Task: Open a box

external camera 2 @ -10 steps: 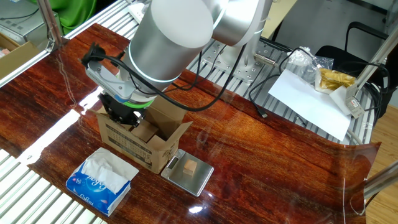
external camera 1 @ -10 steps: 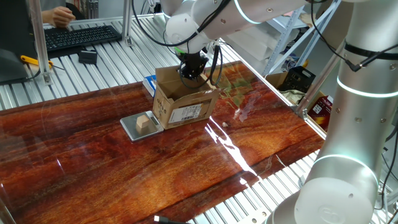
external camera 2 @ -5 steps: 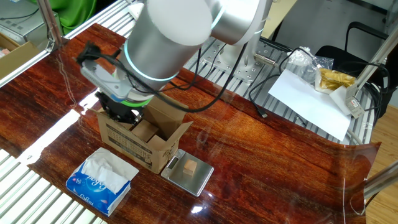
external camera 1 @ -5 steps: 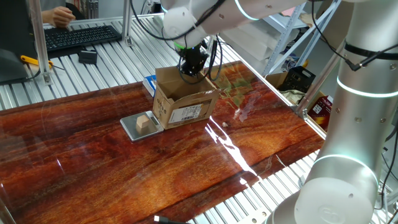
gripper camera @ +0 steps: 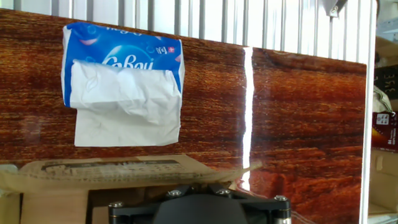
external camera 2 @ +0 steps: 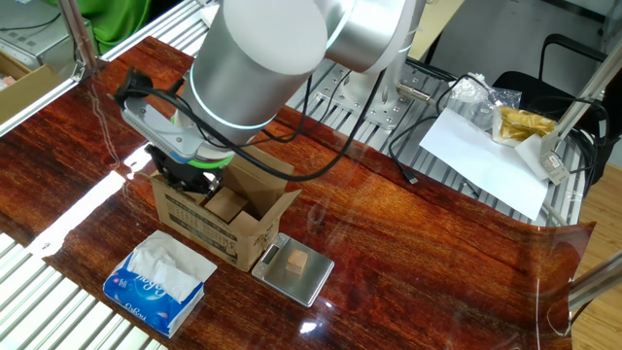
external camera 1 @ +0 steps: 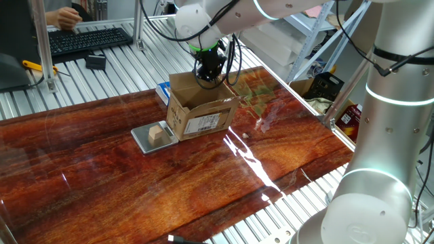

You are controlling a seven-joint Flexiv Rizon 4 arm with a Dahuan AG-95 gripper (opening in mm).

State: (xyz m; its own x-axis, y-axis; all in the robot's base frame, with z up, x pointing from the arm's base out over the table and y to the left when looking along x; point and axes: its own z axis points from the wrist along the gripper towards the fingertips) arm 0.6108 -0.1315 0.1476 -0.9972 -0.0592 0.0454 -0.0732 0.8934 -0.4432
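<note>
From one fixed view, the box (external camera 1: 200, 110) is sitting on the red-brown wooden bench (external camera 1: 135, 183), towards its far edge, with its labelled side facing the camera and its top flaps standing open. The gripper (external camera 1: 209, 73) is hanging just above the box's far rim; whether its fingers are apart or together I cannot tell. A grey scale (external camera 1: 150, 139) carrying a small wooden cube (external camera 1: 156, 133) is lying just beside the box's left corner, while the near half of the bench is lying bare.

From the other fixed view, the gripper (external camera 2: 185, 178) is sitting at the box's (external camera 2: 219, 222) left corner, largely hidden by the arm. A blue tissue packet (external camera 2: 155, 282) is lying near the bench edge, just apart from the box.

In the hand view, the tissue packet (gripper camera: 121, 84) is lying beyond a cardboard flap (gripper camera: 118, 171).
</note>
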